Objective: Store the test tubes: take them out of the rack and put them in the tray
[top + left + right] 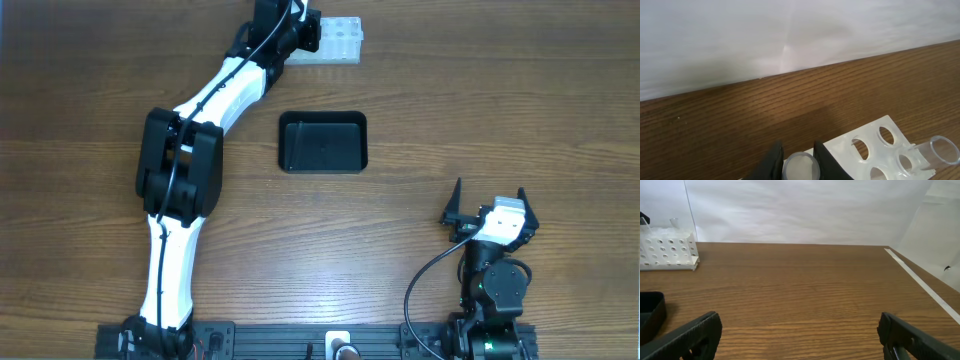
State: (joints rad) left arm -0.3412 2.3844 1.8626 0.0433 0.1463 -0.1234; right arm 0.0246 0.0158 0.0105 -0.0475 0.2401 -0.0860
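The white test tube rack [338, 42] stands at the far edge of the table, and my left gripper [303, 32] is at its left end. In the left wrist view the left gripper [797, 147] is shut on a clear test tube [799, 165], whose open rim shows between the fingers, still in the rack [867, 150]. Another tube [941, 149] stands in the rack. The black tray [322, 142] lies at mid-table, with nothing seen inside it. My right gripper [489, 192] is open near the front right, far from both.
The right wrist view shows the right gripper [800, 319] wide open over bare wood, the rack [667, 250] far off and a corner of the tray [652, 311]. A white wall backs the table.
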